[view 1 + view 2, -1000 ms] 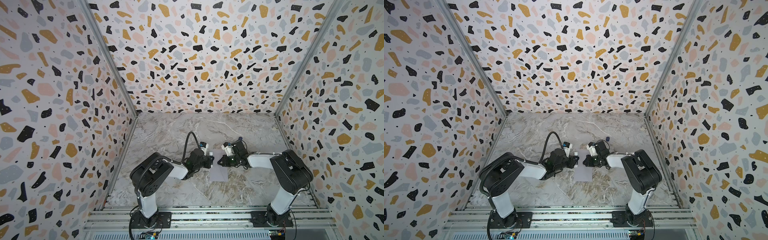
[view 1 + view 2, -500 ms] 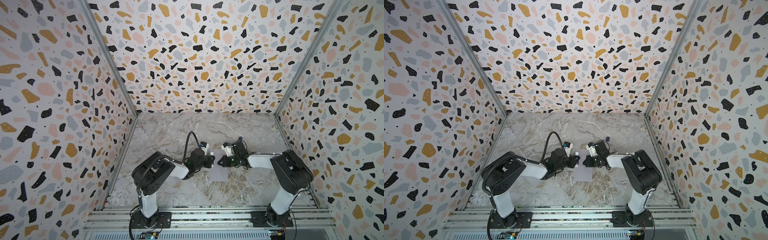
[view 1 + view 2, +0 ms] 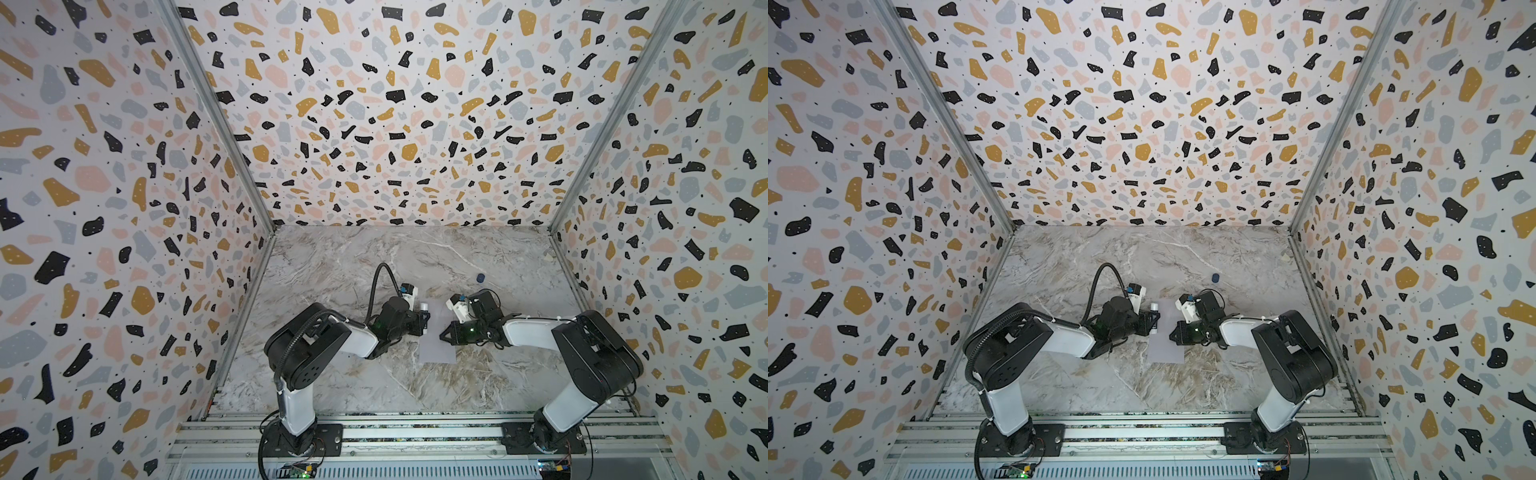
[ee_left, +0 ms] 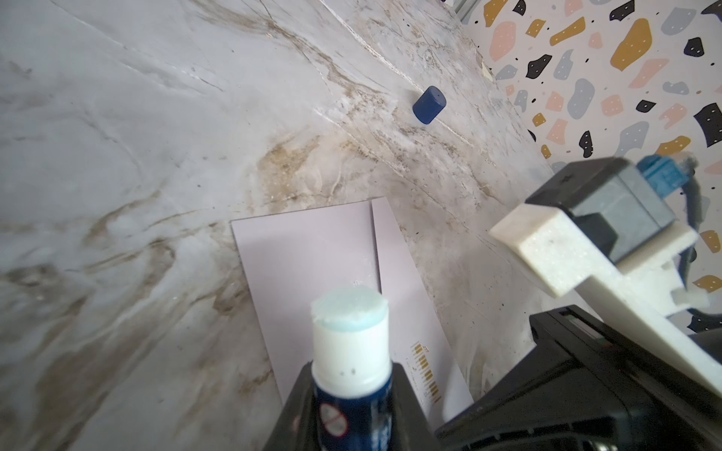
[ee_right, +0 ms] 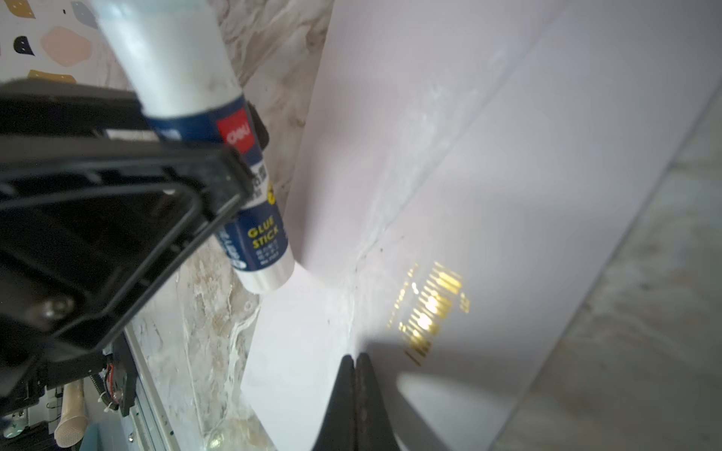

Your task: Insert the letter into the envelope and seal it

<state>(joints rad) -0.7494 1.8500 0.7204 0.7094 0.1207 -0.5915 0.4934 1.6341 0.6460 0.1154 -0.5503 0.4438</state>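
1. The left gripper (image 3: 422, 322) pinches an uncapped blue-and-white glue stick (image 4: 349, 351).
2. The right gripper (image 5: 355, 363), pressed together, is over the flat lavender-grey paper envelope (image 4: 312, 254).
3. The envelope lies on the marble counter (image 4: 156, 117), between both grippers.

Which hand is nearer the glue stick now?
Left. The left hand grips the uncapped glue stick at the envelope's left edge. The right hand, shut and empty, has its tips over the envelope from the opposite side, apart from the stick.

Lavender envelope (image 3: 436, 351), navy cap (image 4: 429, 104), terrazzo walls (image 3: 374, 104)
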